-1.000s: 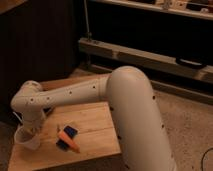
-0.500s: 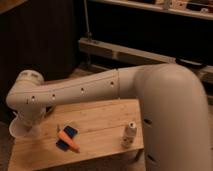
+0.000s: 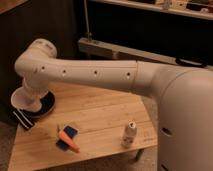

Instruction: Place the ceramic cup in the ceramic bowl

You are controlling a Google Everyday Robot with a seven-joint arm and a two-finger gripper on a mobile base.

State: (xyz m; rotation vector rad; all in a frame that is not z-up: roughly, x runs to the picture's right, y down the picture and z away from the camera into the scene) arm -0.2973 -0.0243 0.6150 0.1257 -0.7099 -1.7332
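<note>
I am looking down at a light wooden table (image 3: 102,117) with my robot's big white body (image 3: 186,122) filling the right side of the view. Its white arm (image 3: 90,73) reaches leftward across the table and bends down at the wrist over the table's far left corner. The gripper (image 3: 32,96) sits at the bottom of that wrist, mostly hidden behind it, and its fingers are closed tight on the cup (image 3: 20,101), a small pale cup with a wide round mouth and no handle. The cup is tipped slightly, with its mouth facing up and to the left. It hangs from the gripper and in my view overlaps the left edge of the bowl (image 3: 49,103), a shallow black bowl with a glossy rim that rests on the table just right of and behind the cup. I cannot tell whether the cup's base touches the bowl or is above it. A black-and-white striped cloth (image 3: 21,120) lies under the bowl's near edge and hangs off the table corner. Nearer the front of the table, well apart from the bowl, a blue object (image 3: 69,131) and an orange object (image 3: 70,143) lie touching each other. A small white narrow-necked bottle (image 3: 129,134) stands upright near the front right edge. Dark shelving runs behind the table.
</note>
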